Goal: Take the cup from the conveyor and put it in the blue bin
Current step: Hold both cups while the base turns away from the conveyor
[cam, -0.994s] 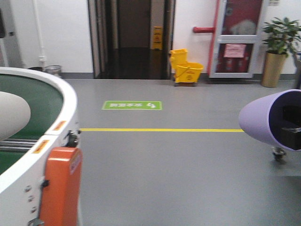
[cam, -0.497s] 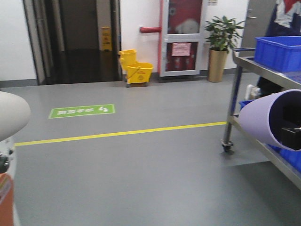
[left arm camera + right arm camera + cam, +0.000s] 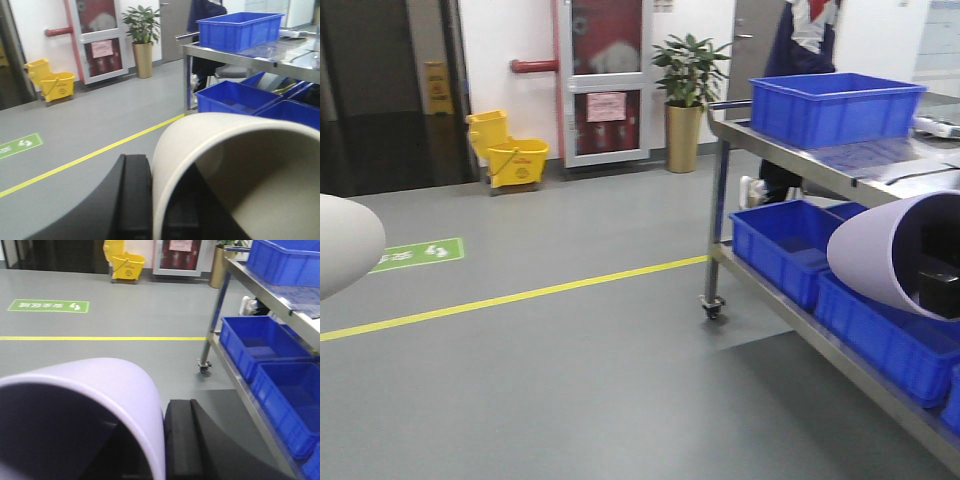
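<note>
My left gripper (image 3: 159,200) is shut on the wall of a cream cup (image 3: 200,145): one black finger (image 3: 136,195) is outside and the other inside. This cup shows at the left edge of the front view (image 3: 340,255). My right gripper (image 3: 157,440) is shut the same way on a lilac cup (image 3: 100,377), which shows at the right of the front view (image 3: 880,250). Blue bins stand on a steel cart: one on top (image 3: 835,105) and others on the lower shelf (image 3: 785,245), just past the lilac cup. The conveyor is out of view.
The steel cart (image 3: 720,200) on castors fills the right side. A person (image 3: 805,30) stands behind it. A yellow mop bucket (image 3: 510,155), a potted plant (image 3: 688,95) and a red-framed door stand at the far wall. A yellow floor line (image 3: 520,295) crosses the grey floor.
The view has swung to the right. The conveyor has left the view and the cart with blue bins has come in. Both cups stay held in the grippers.
</note>
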Robot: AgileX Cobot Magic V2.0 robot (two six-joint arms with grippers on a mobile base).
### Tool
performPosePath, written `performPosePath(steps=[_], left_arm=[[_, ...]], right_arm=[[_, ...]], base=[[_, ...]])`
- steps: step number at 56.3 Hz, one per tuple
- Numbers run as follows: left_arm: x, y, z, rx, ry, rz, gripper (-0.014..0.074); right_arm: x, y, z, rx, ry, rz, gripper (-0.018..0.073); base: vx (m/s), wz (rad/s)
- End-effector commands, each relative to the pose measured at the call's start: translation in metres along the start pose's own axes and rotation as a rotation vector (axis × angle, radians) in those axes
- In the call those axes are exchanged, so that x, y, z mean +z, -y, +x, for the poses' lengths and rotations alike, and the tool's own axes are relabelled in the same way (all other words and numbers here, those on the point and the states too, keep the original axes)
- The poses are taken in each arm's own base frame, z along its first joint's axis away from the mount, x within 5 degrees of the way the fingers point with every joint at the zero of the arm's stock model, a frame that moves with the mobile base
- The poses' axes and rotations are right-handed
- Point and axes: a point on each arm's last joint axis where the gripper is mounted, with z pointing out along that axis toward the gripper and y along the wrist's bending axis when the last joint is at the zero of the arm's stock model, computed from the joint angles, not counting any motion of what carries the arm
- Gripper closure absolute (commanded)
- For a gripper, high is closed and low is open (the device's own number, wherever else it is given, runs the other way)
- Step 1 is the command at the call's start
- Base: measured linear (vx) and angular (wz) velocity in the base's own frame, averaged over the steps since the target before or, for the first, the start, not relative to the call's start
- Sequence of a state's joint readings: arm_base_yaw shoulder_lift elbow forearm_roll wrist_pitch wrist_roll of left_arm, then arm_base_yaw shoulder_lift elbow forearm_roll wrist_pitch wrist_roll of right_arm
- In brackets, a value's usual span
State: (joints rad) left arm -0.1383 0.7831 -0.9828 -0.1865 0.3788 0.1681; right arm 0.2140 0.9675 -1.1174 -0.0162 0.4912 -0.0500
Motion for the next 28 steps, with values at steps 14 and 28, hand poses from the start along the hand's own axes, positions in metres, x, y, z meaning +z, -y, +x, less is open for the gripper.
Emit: performPosePath(steps=[14,28], left_arm=[[-0.0077,-0.0001,-0.0189,-0.013,0.131,-0.007,0.0603],[-0.0077,-0.0001,-0.0189,-0.013,0.131,-0.007,0.0603]], right_arm=[[-0.0112,0.0017,-0.0190,-0.008,0.136,0.013,0.0568],[-0.0112,0.0017,-0.0190,-0.008,0.136,0.013,0.0568]], base=[[0.22,-0.28],[0.27,-0.08]])
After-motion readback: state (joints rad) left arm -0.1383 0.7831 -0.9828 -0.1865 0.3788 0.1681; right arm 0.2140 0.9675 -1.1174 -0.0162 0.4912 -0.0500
